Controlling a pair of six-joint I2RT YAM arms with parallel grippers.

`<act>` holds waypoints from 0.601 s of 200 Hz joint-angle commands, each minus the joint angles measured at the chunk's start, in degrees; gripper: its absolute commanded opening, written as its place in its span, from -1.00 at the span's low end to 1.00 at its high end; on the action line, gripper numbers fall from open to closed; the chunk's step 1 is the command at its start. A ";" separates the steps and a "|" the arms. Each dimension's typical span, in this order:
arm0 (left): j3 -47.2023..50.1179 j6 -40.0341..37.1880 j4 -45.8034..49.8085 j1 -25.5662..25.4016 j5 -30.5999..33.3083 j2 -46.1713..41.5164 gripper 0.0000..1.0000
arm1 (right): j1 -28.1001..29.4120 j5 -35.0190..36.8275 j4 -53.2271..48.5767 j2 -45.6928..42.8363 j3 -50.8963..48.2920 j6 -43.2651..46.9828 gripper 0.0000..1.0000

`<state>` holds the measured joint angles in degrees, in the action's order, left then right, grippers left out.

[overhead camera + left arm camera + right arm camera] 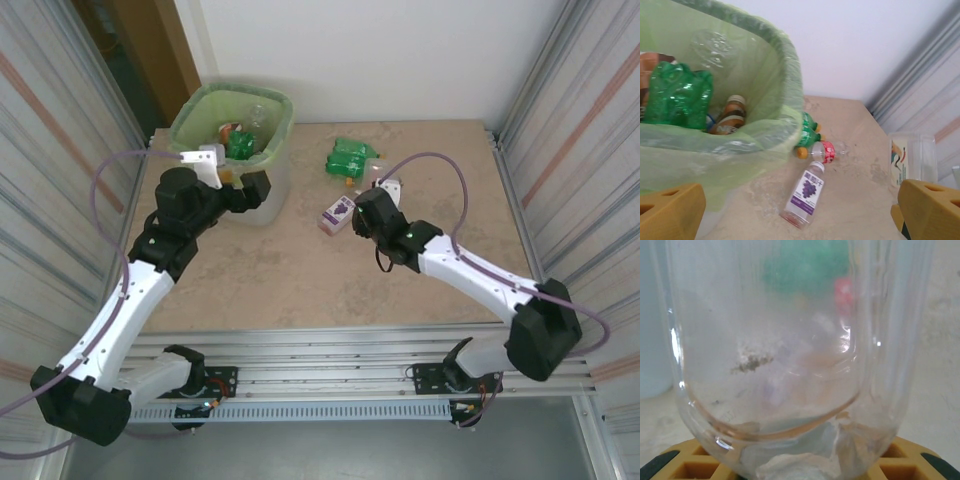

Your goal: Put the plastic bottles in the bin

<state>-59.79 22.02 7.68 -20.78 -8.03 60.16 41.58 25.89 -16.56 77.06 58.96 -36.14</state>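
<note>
The bin (281,108), lined with a light green bag, stands at the back left and holds several plastic bottles, among them a green one (677,95) and a brown-labelled one (730,117). My left gripper (256,189) hangs open beside the bin's front right wall, its yellow fingers (670,212) wide apart with nothing between them. A purple-labelled bottle (338,213) lies mid-table to the left of my raised right gripper (354,217). In the right wrist view a clear bottle base (790,390) sits between the yellow fingers (685,467), gripped. Green bottles (352,158) and a red-labelled bottle (827,151) lie further back.
Ribbed metal walls (570,130) close in both sides of the beige table (300,280). A white wall stands behind. An aluminium rail (330,345) runs along the near edge by the arm bases.
</note>
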 commanded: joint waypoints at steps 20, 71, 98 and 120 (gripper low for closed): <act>-4.53 -0.14 -3.81 -3.25 -6.65 0.48 0.98 | 2.14 -4.89 11.53 -7.48 -2.49 10.40 -0.79; -8.05 3.85 -10.37 -6.61 -18.50 5.82 0.98 | 3.63 -14.29 17.36 -9.33 -1.46 14.94 -0.79; -10.70 4.22 -11.07 -8.53 -21.15 9.43 0.98 | 5.03 -16.38 18.18 -8.53 0.52 16.79 -0.78; -11.97 4.68 -11.93 -9.67 -22.14 11.64 0.97 | 6.03 -17.43 18.40 -7.59 1.99 18.07 -0.77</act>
<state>-68.79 25.56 -1.13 -29.34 -26.22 70.37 46.44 11.38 -1.15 69.04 57.60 -21.67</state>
